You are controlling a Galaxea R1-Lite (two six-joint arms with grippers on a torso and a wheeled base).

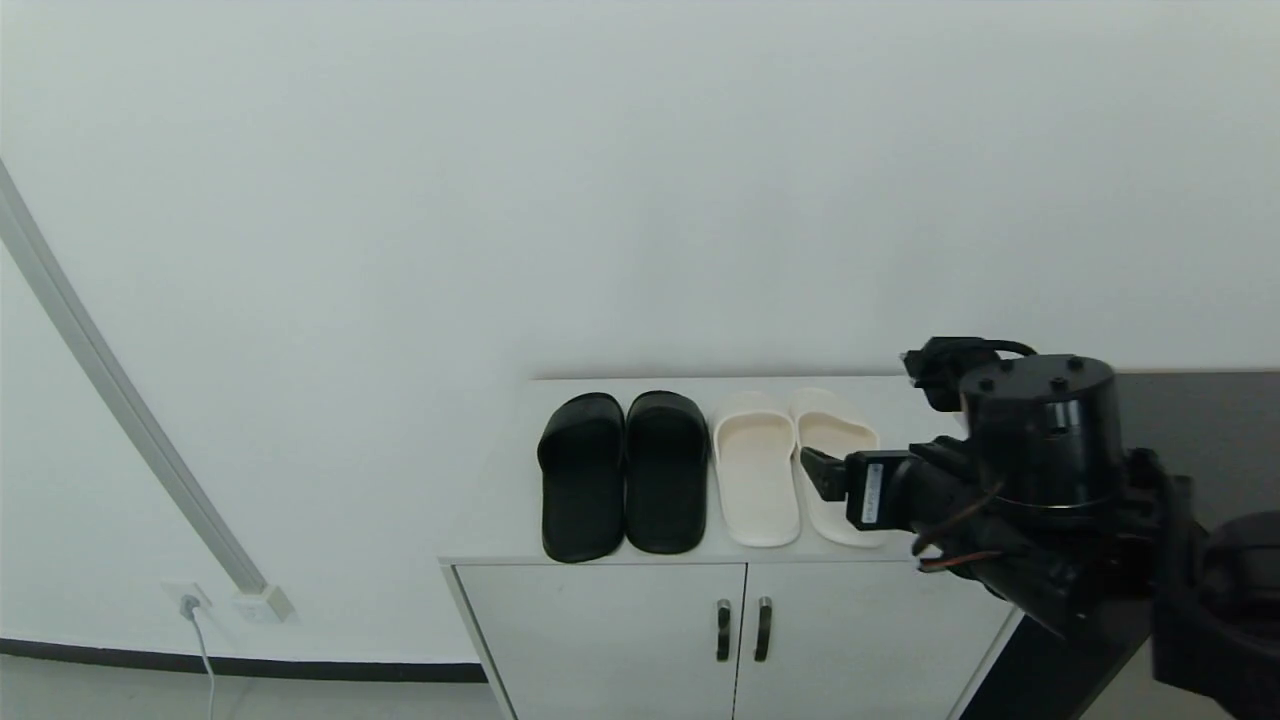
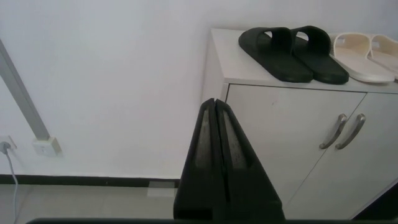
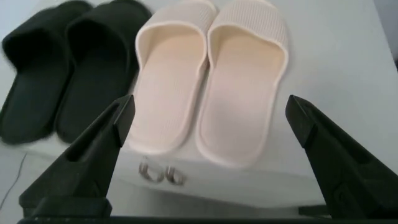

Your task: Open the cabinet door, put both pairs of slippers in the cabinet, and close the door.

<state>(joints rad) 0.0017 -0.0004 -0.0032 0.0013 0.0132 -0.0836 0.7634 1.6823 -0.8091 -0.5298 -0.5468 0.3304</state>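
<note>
While the right gripper [image 3: 210, 104] hangs spread wide over the cream slippers [image 1: 757, 475], gripping nothing, the left gripper [image 2: 215, 104] is pressed closed and empty, near and left of the cabinet [image 1: 600, 640]. Both doors are closed. On its top, the cream pair lies right of the black slippers [image 1: 665, 470].

A white cabinet [image 1: 600, 640] stands against the wall with both doors [image 1: 860, 640] closed, their dark handles [image 1: 723, 629] side by side at the middle. On its top lie black slippers [image 1: 623, 472] and, just beside them, cream slippers [image 1: 790, 465], all four parallel, toes toward the wall.
</note>
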